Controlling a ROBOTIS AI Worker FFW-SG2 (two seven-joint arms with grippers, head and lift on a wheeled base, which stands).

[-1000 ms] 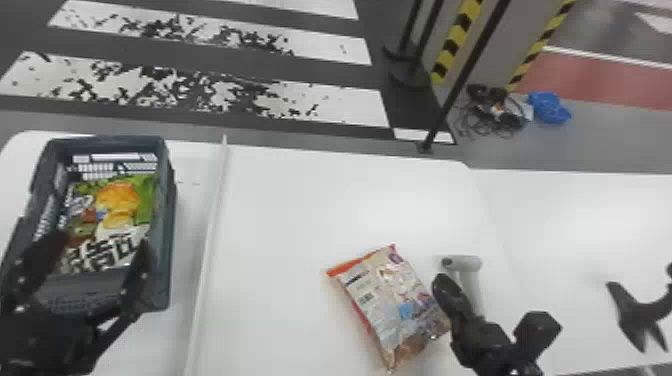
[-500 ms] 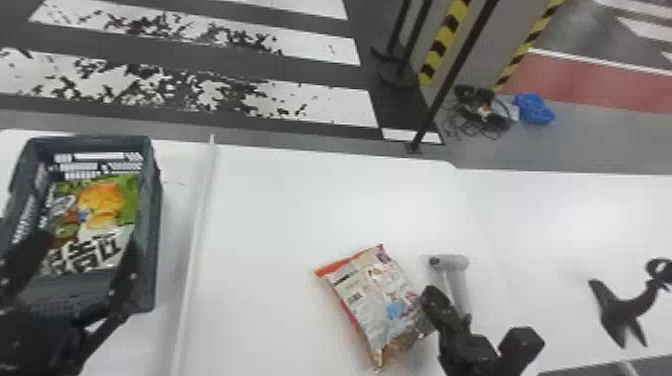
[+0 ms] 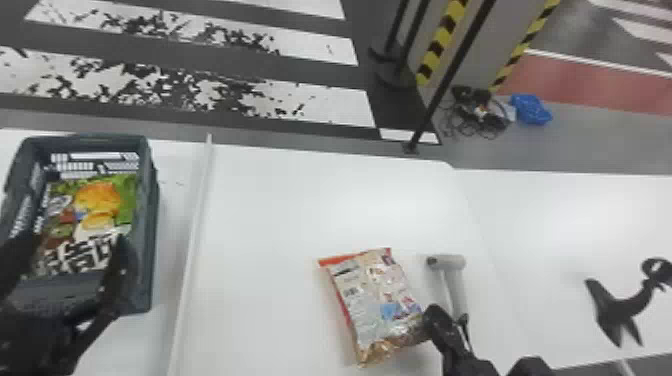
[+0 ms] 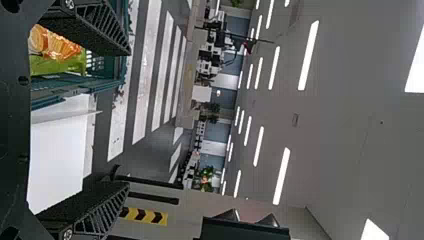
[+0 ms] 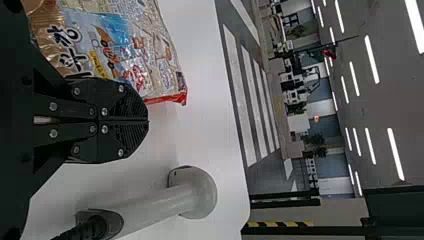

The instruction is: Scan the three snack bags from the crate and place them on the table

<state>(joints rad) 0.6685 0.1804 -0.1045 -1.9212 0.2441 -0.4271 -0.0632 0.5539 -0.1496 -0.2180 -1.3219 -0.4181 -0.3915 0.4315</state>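
The green snack bag (image 3: 102,200) lies face up in the crate (image 3: 150,215), left of the head view. It looks light, soft and slippery; a gentle pinch across its middle should spare the contents. The left gripper (image 4: 130,118), fingers apart, is at the crate. Lower right of centre, another bag (image 3: 375,300) lies near the right gripper (image 5: 148,121), fingers together, and the scanner (image 3: 454,280).
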